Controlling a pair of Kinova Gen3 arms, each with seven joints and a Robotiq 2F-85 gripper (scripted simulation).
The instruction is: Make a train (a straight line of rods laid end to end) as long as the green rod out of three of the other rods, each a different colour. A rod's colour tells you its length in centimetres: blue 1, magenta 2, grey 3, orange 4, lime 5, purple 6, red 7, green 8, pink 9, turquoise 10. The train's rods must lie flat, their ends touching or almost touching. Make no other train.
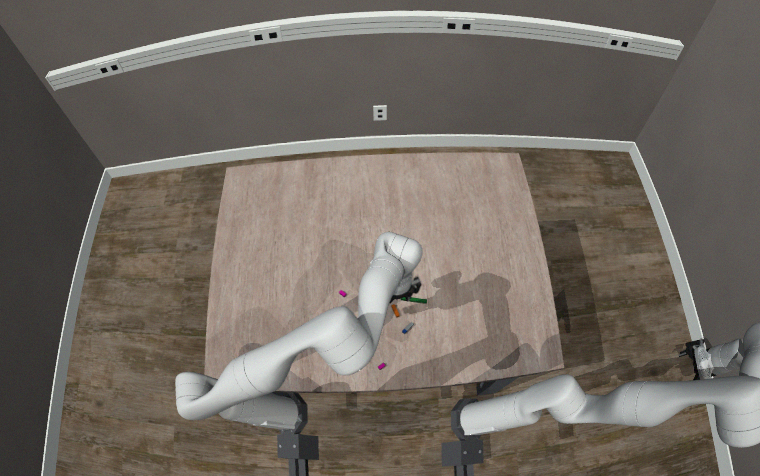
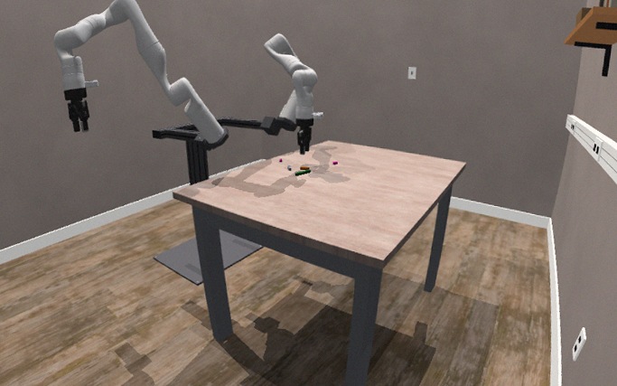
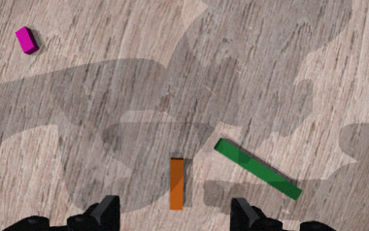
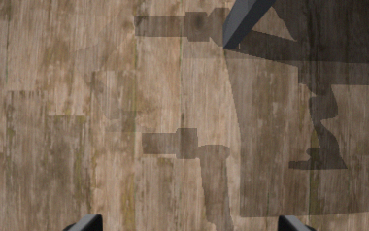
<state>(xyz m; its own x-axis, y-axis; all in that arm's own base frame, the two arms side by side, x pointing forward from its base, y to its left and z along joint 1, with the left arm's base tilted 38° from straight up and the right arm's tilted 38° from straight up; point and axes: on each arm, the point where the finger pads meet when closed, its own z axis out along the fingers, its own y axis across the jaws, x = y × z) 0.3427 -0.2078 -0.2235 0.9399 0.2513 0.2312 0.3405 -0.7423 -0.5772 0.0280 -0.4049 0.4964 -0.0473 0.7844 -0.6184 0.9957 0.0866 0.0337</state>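
From the top, two thirds of the train seem made: the grey rod [image 1: 410, 325] and the blue rod [image 1: 404, 331] are laid end to end, in line, nearer the tabletop's [image 1: 269, 224] [image 2: 394, 206] arm-side edge than its wall-side edge. The orange rod [image 1: 395, 310] [image 2: 305, 167] [image 3: 177, 184] is left out, set apart on the wall side of that pair, and by the colours it is what is needed to match the green rod [image 1: 415, 300] [image 2: 302, 172] [image 3: 257, 169]. Two magenta rods are left near neither corner, unused.

In the exterior view, the left claw [image 1: 415, 284] [image 2: 302, 152] [image 3: 175, 214] is held above the tabletop, with the orange rod seen below it, flat on the wood. The right claw [image 1: 683, 350] [image 2: 79, 130] [image 4: 190, 223] is kept beyond the tabletop's side edge, spread wide.

By the left wrist, the fingers are parted, fairly wide, nothing gripped! The orange rod is framed between them, its length lined up with them, ready to be gripped across its sides.

By the right wrist, only floor and a table leg [image 4: 245, 21] are shown below the fingers.
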